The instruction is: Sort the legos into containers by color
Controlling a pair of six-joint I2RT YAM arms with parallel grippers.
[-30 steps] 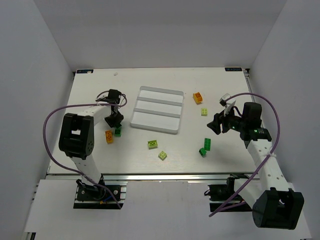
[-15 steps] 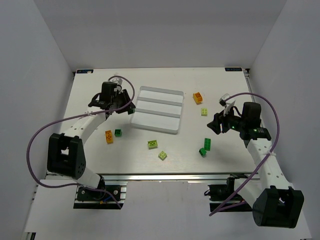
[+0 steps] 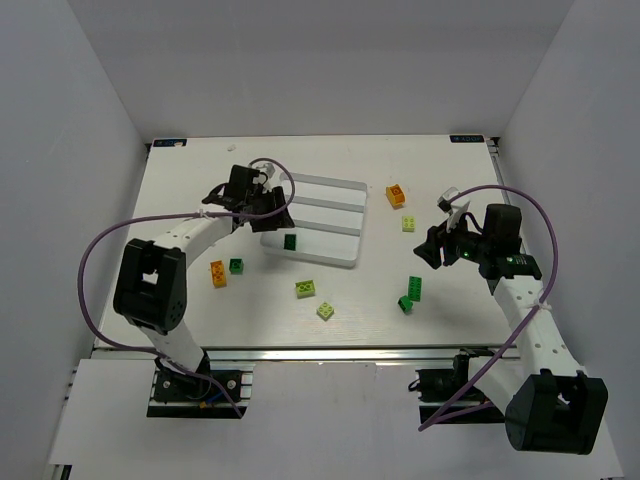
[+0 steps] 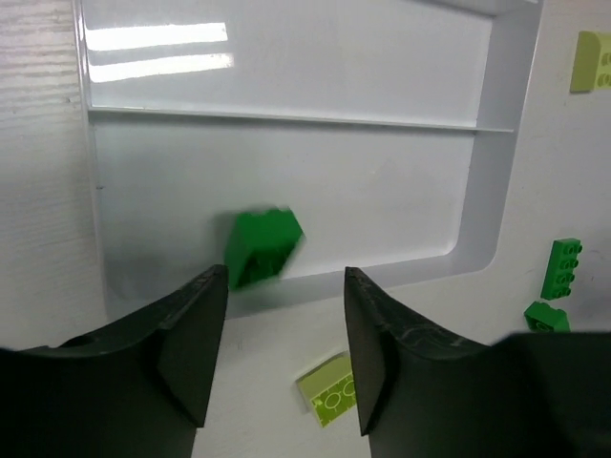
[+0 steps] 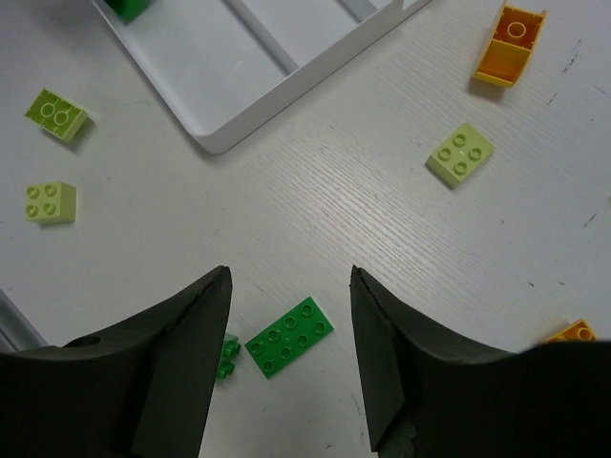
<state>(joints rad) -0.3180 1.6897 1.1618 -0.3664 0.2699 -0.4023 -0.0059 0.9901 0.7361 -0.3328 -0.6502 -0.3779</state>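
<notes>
The right end effector [image 5: 289, 277] hangs wide and empty over a flat green brick [image 5: 288, 339] at the near right of the table [image 3: 360, 320]. Farther and to the left, the left end effector [image 4: 284, 281] stands parted and empty above the white tray [image 4: 487, 191]. A dark green brick [image 4: 263, 246] shows blurred in the tray's nearest compartment, perhaps not yet settled. To finish well, lift straight up clear of the rim. Keep the two farther compartments for orange and pale yellow-green.
</notes>
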